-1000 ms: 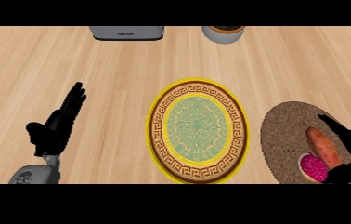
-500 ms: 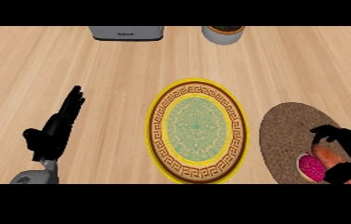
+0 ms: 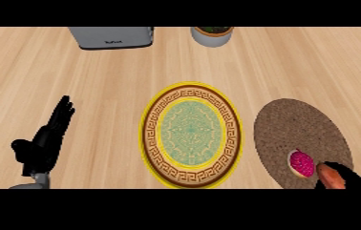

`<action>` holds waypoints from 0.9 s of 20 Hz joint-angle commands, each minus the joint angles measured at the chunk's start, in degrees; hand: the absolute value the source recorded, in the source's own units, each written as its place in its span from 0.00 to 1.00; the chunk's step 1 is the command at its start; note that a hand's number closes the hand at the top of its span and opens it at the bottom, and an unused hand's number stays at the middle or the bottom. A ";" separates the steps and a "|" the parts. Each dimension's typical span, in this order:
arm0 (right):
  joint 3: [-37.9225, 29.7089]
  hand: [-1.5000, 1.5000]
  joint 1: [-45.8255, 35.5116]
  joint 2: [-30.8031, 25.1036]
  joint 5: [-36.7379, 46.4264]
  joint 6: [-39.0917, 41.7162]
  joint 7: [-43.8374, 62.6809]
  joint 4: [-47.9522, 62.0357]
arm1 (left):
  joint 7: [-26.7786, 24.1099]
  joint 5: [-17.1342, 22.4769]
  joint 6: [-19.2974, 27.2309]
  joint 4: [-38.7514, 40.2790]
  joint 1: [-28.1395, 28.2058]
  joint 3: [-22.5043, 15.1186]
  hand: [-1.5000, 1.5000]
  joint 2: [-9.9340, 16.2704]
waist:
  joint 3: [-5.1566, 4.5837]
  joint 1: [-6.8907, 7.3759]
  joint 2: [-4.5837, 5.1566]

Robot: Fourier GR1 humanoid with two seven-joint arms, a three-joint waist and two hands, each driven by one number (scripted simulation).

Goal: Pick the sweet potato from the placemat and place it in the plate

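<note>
Sweet potato (image 3: pixel 330 176) at the woven placemat's (image 3: pixel 303 138) near edge, right hand (image 3: pixel 345 172) curled round it; stiff, tapered, best gripped mid-body. Left hand (image 3: pixel 44 143) rests, fingers straight. Plate (image 3: pixel 192 134) bare.

Single head view: we look steeply down on the wooden counter (image 3: pixel 106 81) from above its near edge, facing away from the robot. The plate (image 3: pixel 191 134) sits near centre; the toaster (image 3: pixel 112 36) at 11 o'clock and the pot (image 3: pixel 212 35) at 12 o'clock mark the far limit; the placemat (image 3: pixel 300 129) lies at 4 o'clock.
</note>
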 commanded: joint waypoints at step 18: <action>35.27 1.00 56.39 16.52 31.67 -35.20 1.95 -55.81 | 0.72 0.21 -2.31 -1.21 -1.46 0.10 0.50 1.21 | 1.27 2.03 1.64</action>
